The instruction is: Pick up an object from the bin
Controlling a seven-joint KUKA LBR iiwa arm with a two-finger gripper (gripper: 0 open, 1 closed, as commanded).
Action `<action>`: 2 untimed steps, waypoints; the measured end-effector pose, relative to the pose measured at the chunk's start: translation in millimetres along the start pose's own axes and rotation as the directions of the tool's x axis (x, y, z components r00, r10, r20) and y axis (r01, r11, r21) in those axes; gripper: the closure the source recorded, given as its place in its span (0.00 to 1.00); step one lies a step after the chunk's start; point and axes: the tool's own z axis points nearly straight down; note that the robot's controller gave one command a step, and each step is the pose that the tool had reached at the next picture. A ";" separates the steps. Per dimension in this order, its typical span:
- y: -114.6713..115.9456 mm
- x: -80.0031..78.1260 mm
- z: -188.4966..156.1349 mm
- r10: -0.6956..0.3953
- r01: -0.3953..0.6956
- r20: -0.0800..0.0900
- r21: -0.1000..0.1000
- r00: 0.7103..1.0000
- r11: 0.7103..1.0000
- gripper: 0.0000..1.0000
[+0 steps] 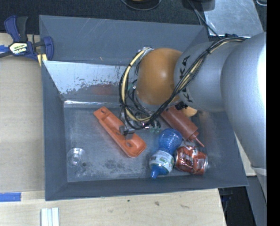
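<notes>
The jaws are seen over the long orange plastic piece [112,124], just left of the blue bottle [166,145]. Whether they are apart cannot be told. The piece is best straddled across its narrow width, with the bottle left untouched.

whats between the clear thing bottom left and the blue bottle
In the camera view, bare bin floor, then the lower end of the orange plastic tool beside the blue bottle.
</notes>
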 end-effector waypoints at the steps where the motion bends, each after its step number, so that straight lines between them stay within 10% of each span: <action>1: -6.6 39.7 -0.6 -0.063 0.063 0.005 0.001 0.998 0.998 1.00; 2: -6.6 39.7 -0.6 -0.063 0.063 0.005 0.001 0.998 0.998 1.00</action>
